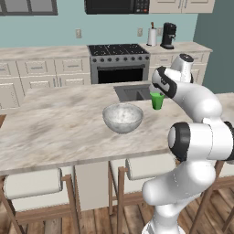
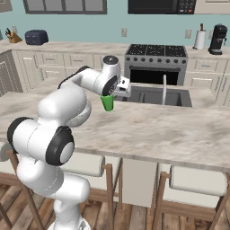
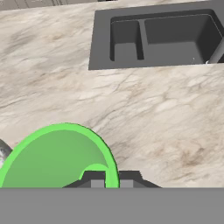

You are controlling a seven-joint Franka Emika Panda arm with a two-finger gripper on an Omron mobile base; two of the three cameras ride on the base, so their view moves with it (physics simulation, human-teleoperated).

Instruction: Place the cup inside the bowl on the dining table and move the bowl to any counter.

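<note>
Even, bright rendered light fills all views; shadows are faint, nothing glares, and edges look slightly soft and low-resolution.

Both base views flank the dining table (image 1: 55, 132); hand view looks down close.

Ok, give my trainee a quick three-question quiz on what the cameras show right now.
1. True or false: the small bright green tapered cup already sits inside the wide pale grey speckled glassy bowl.
2. What does the gripper grip? A) the cup's rim B) the bowl's rim C) nothing
3. Which dark cut-out in the beige marbled dining table lies beyond the cup in the hand view?

Key:
1. False; the cup hangs in the air beside the bowl, apart from it.
2. A; the jaws are shut on the cup's rim.
3. The dark sink.
</note>
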